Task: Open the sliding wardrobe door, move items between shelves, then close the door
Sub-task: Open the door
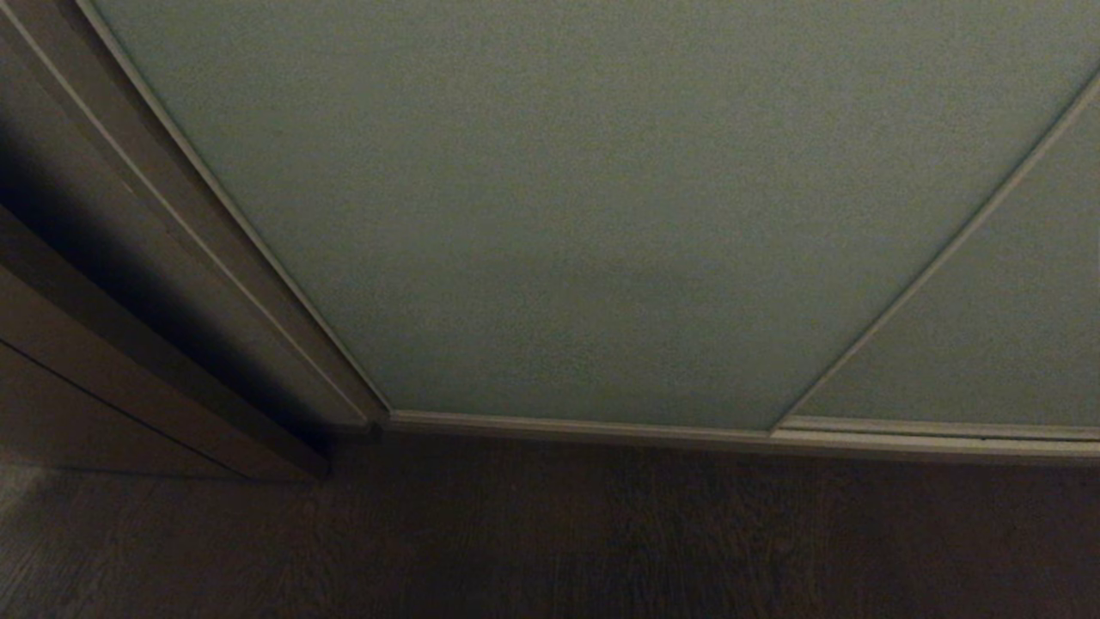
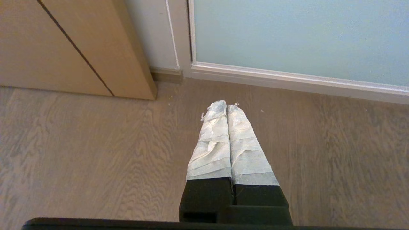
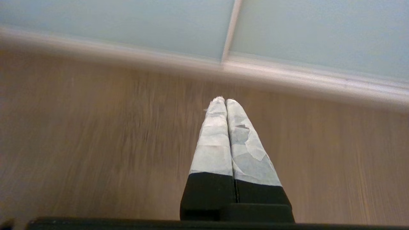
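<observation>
Across the far side of the head view stands the sliding wardrobe door [image 1: 550, 198], a wide matte grey-green panel edged by a thin pale frame. It is drawn fully across the opening, so no shelf or toy can be seen. A second panel [image 1: 997, 327] of the same colour adjoins it on the right, the two meeting at a slim vertical frame strip. Both panels end at a pale bottom rail [image 1: 601, 427] that meets the floor.

Left of the door: a pale grey-white side trim [image 1: 163, 258], then a flat wooden cabinet side [image 1: 77, 378] with a thin dark seam, standing nearer than the door.

Near side: wood-grain floor [image 1: 550, 533], bare in all three views.

Left gripper [image 2: 226, 105]: fingers wrapped in pale tape, pressed together along their length, holding nothing. It hangs over the floor, tips pointing toward the corner where the door frame meets the side trim, well apart from both.

Right gripper [image 3: 225, 101]: fingers likewise taped and pressed together, empty. It hangs over the floor, pointing toward the seam between the two panels, clear of the rail. Its view is streaked with blur.

Neither arm shows in the head view.
</observation>
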